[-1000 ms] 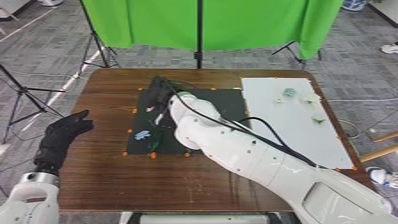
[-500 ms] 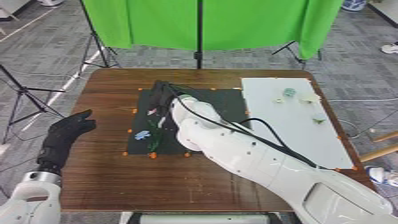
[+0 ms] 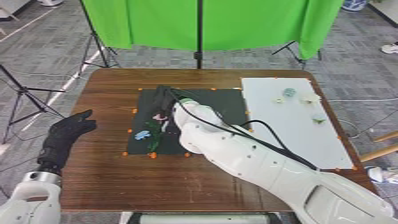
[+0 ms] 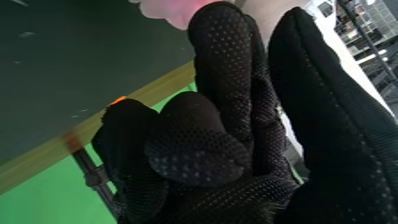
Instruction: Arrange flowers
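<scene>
Right hand (image 4: 222, 60) over the black mat (image 3: 219, 112), fingers and thumb apart.
The pink flower (image 4: 167, 9) lies just beyond the fingertips, near the blue flower (image 3: 142, 135); a low sweep could crush its petals, and closing too early could miss it.

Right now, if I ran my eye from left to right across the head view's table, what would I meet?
The black-gloved left hand → the blue flower → the pink flower → the small blue-green piece → the small pale green piece.
</scene>
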Available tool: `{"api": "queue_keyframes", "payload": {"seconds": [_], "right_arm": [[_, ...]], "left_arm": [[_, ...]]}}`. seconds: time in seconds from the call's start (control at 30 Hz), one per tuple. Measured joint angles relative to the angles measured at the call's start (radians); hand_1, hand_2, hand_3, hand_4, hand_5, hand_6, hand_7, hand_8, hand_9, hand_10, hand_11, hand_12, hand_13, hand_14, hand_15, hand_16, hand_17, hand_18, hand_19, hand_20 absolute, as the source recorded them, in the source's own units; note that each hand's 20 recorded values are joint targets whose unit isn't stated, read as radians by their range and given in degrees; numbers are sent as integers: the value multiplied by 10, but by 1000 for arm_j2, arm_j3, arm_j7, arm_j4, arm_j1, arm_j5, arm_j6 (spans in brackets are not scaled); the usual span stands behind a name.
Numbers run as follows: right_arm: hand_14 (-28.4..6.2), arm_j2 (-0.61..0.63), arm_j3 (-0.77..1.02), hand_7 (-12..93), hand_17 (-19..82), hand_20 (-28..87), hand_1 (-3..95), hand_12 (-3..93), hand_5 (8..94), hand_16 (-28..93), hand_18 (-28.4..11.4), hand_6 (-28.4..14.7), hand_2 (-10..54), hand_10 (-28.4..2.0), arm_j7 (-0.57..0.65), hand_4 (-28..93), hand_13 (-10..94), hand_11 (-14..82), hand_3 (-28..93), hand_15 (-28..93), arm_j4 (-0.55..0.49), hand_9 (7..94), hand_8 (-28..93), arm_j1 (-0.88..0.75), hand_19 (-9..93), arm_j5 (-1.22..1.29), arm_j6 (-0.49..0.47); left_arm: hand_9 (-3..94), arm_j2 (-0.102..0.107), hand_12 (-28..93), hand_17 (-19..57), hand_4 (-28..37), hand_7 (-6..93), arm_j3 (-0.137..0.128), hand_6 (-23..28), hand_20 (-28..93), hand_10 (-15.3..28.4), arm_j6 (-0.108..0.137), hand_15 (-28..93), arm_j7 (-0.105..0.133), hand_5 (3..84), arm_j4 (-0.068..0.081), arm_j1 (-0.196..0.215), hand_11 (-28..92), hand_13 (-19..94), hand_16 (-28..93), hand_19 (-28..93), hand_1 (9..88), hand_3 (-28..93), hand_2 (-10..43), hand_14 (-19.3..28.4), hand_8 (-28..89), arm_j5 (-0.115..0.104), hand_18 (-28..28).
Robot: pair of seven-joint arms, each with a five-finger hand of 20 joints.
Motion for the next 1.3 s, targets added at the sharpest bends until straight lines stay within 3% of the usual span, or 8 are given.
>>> {"api": "queue_keyframes", "payload": {"seconds": [0.23, 0.37, 0.53, 0.77, 1.0, 1.3], "right_arm": [[-26, 70, 2, 183, 626, 612, 492, 303, 739, 363, -160, -11, -95, -110, -16, -126, 909, 446, 569, 622, -118, 853, 102, -1, 932, 2, 13], [-28, 146, 56, 176, 619, 613, 443, 297, 724, 365, -161, -9, -95, -115, -48, -135, 898, 415, 611, 621, -275, 844, 79, -12, 932, -15, 7], [-38, 267, 236, 175, 606, 619, 354, 287, 704, 367, -167, -9, -95, -128, -79, -132, 881, 347, 645, 622, -520, 829, -73, -87, 932, -145, -52], [-51, 470, 557, 155, 596, 615, 290, 290, 694, 362, -173, -17, -52, -142, -65, -117, 868, 323, 619, 630, -730, 822, -70, -285, 932, -189, -74], [-55, 622, 821, 144, 594, 615, 280, 290, 688, 356, -176, -18, -52, -144, 26, -113, 869, 323, 621, 632, -723, 824, -68, -547, 932, -285, -72], [-53, 734, 807, 150, 594, 624, 286, 301, 696, 357, -181, -7, -83, -136, 130, -115, 873, 353, 636, 638, -580, 831, -72, -683, 932, -398, -64]], "left_arm": [[451, -6, 130, 70, -220, 112, -24, 59, 173, 147, 0, 202, -2, 451, -7, 29, 215, 366, 9, 85, 272, 667, 17, 188, -56, 0, 132], [451, -21, 130, 70, -220, 111, -46, 59, 173, 147, 1, 201, -3, 451, -27, 61, 215, 366, 9, 85, 272, 667, 17, 187, -56, 3, 133], [452, -36, 130, 70, -221, 112, -72, 58, 172, 146, 1, 201, -3, 451, -44, 96, 216, 367, 9, 85, 273, 666, 17, 187, -56, 9, 133], [453, -53, 129, 70, -222, 112, -107, 59, 173, 147, 10, 202, -2, 452, -74, 131, 216, 367, 9, 85, 273, 668, 18, 188, -56, 15, 132], [453, -73, 130, 70, -221, 113, -135, 59, 173, 147, 20, 204, -2, 454, -94, 170, 217, 368, 9, 85, 274, 667, 19, 187, -57, 15, 132], [453, -77, 130, 70, -221, 113, -137, 58, 173, 148, 23, 202, -3, 453, -95, 177, 217, 368, 8, 86, 274, 667, 20, 187, -56, 16, 132]]}}
